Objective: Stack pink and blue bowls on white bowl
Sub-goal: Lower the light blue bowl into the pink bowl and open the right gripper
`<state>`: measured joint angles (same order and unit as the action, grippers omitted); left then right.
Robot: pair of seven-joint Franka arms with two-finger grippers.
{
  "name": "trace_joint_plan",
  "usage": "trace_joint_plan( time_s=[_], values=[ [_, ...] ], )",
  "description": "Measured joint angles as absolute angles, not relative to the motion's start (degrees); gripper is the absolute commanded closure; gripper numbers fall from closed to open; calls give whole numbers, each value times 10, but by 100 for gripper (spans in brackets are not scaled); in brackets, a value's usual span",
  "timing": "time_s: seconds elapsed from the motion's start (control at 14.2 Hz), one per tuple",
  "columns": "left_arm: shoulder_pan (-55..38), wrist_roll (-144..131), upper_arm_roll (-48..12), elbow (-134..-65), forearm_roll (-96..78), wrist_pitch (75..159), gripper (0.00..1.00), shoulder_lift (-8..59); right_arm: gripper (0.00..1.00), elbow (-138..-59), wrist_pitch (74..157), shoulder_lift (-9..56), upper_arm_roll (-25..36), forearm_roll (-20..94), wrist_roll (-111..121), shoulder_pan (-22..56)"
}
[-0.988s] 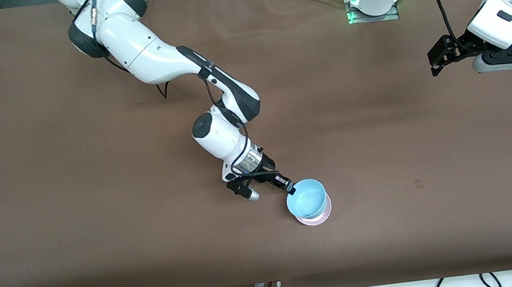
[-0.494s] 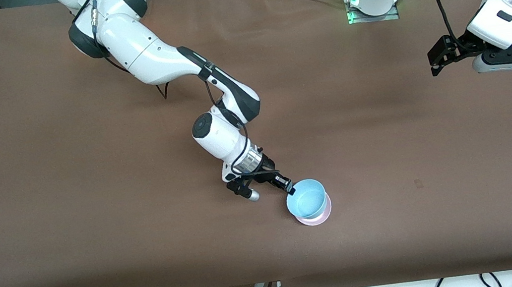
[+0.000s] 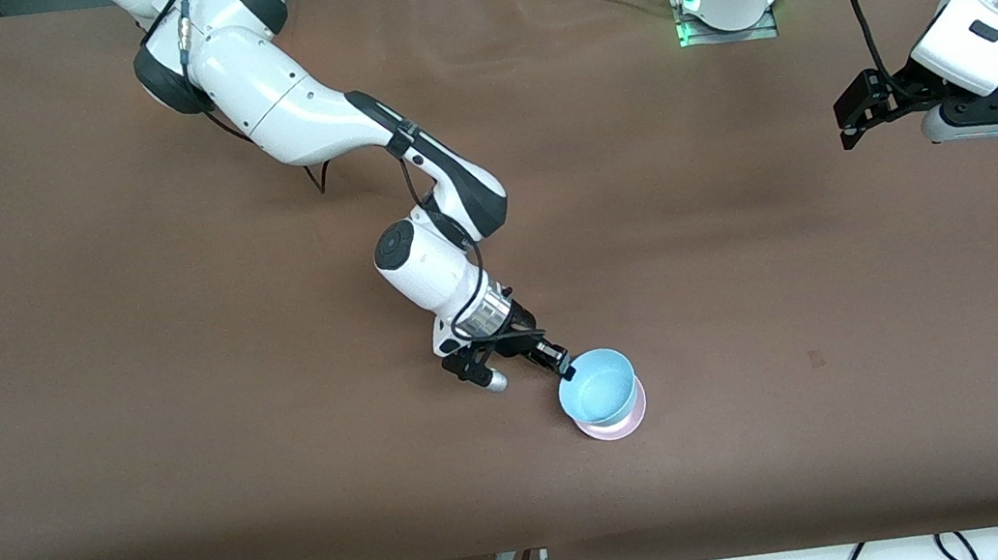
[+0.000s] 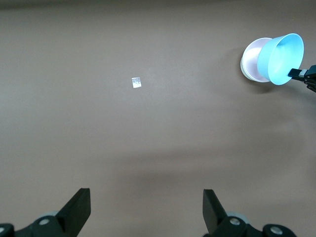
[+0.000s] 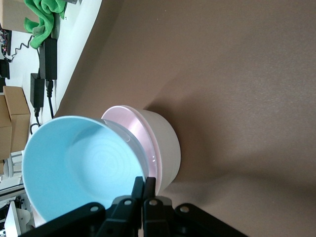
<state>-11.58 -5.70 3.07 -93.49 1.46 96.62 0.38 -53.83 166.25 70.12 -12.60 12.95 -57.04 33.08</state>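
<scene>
I can read no text, label, brand, number or sign anywhere in my views. The blue bowl (image 3: pixel 599 390), the pink bowl (image 3: pixel 615 426) and the white bowl (image 5: pixel 165 143) are plain, with no print on them. The brown surface (image 3: pixel 131 371) carries no lettering; the small pale square (image 4: pixel 137 83) on it is blank as far as I can tell. The cardboard boxes (image 5: pixel 12 118) seen from my right wrist show no legible marking. The dark patch (image 3: pixel 984 31) on my left arm's white housing is too small to read.
</scene>
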Motion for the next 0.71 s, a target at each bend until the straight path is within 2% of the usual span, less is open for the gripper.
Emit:
trace_joint_plan(
  time_s=[0.71],
  values=[
    [-93, -58, 33, -935, 14, 966, 0, 3, 100, -537, 1610, 701, -110, 129, -539, 330]
  ],
)
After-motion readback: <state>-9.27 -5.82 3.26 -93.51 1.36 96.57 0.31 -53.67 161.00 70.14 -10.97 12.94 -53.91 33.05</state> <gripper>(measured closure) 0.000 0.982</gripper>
